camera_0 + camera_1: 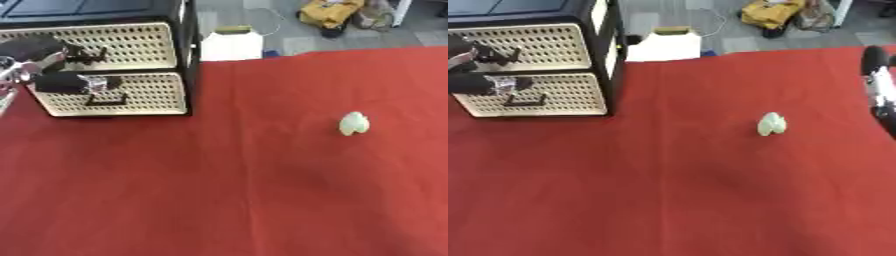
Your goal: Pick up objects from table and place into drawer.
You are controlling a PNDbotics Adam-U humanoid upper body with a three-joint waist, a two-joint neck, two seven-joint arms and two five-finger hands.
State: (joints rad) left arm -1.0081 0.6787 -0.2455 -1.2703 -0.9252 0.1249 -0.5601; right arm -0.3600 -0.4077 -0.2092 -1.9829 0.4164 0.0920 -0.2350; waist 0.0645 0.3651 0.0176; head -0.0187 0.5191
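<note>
A black drawer unit (187, 47) stands at the table's far left, with two beige perforated drawer fronts, each with a black handle. My left hand (42, 60), black with silver joints, is up against those fronts, between the upper drawer's handle (91, 54) and the lower drawer's handle (106, 98). I cannot tell whether it holds either one. A small pale green object (353, 123) lies alone on the red cloth, right of centre. A black and silver part of my right hand or arm (877, 85) shows at the right edge, well clear of the green object.
The red tablecloth (219, 190) covers the whole table. Beyond the far edge, on the floor, are a white box (231, 44) and a yellow bag (331, 11).
</note>
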